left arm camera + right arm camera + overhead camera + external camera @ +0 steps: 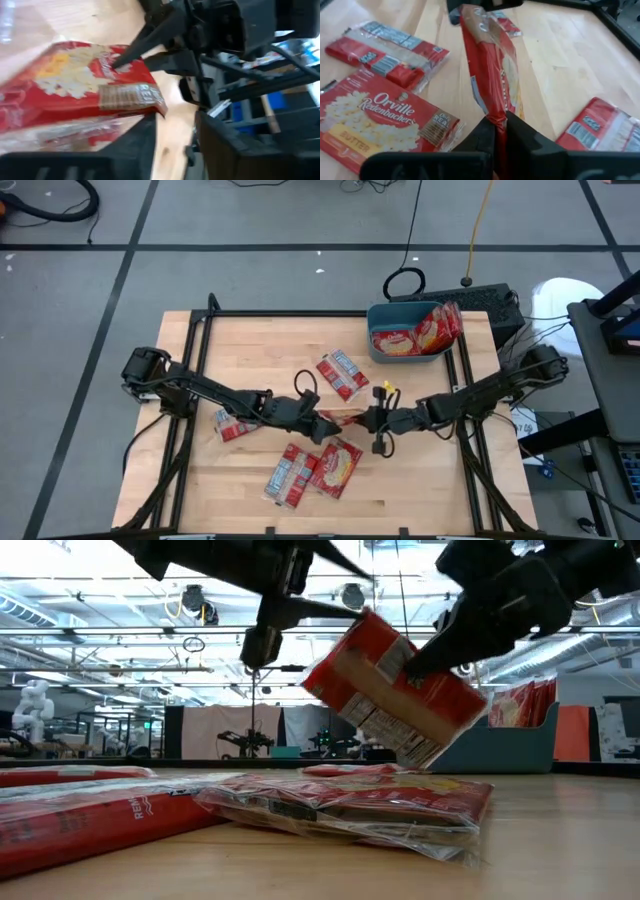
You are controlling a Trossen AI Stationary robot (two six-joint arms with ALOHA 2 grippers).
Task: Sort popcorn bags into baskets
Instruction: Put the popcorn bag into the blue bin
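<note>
basket (pixel 378 315): three popcorn bags (pixel 415 335) held | right hand (pixel 500 131): clenched on lifted bag (pixel 487 70) | left hand (pixel 322 423): grip cannot be told

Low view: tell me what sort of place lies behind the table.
Probably a robotics lab or workshop: bare ceiling beams with strip lights, a white humanoid-looking robot far off, and other arm rigs against a curtain.

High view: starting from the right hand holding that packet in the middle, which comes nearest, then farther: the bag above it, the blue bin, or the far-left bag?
From the right hand:
1. Bag above it, just up-left of centre, nearest.
2. Blue bin, at the table's top right.
3. Far-left bag, beneath the left arm, farthest.
</note>
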